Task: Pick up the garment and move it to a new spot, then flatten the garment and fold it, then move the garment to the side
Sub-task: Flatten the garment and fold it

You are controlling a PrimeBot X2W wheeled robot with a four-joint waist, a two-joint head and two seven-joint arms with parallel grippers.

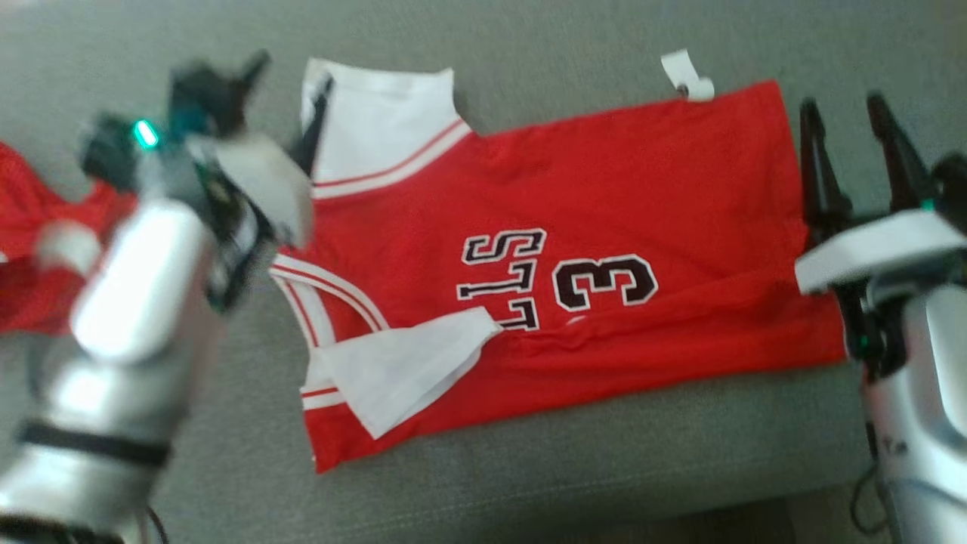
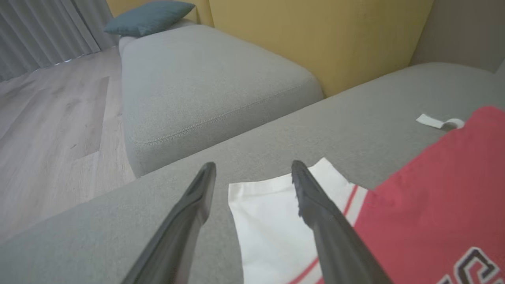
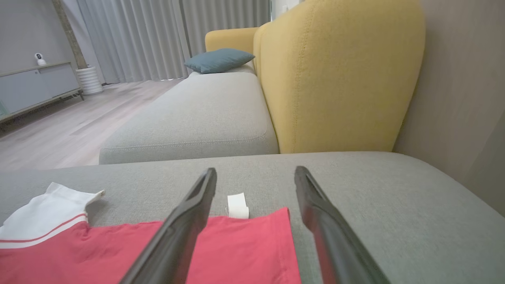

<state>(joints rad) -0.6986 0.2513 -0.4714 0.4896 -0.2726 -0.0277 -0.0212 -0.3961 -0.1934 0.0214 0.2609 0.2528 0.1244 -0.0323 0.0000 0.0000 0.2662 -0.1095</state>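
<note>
on the grey sofa seat point(image 1: 566, 476), near its front edge, the red garment point(image 1: 604, 211) lies spread out lengthwise, neck end toward the robot's left and hem toward its right. it is a jersey with black-and-white lettering and a number 3 point(image 1: 604, 282) on the chest. one white sleeve point(image 1: 378, 121) sticks out toward the back of the seat. the other white sleeve point(image 1: 408, 370) is folded over onto the red cloth on the front side, where a long crease runs along the body.

the left gripper point(image 2: 253, 165) is at the neck end, by the far sleeve. its two fingers stand wide apart with nothing between them; in its wrist view one finger crosses the white sleeve and the other crosses bare grey fabric. whether they touch the cloth i cannot tell.

the right gripper point(image 1: 842, 102) is just beside the hem, at the garment's right end. its fingers are spread wide too and hold nothing. in its wrist view the hem's far corner sits between them.

a small white tag point(image 1: 686, 75) lies just beyond that corner. more red cloth point(image 1: 30, 242) shows at the seat's left edge. behind are a yellow backrest point(image 3: 335, 79), a teal cushion point(image 3: 219, 60) and a wooden floor point(image 2: 47, 118).
</note>
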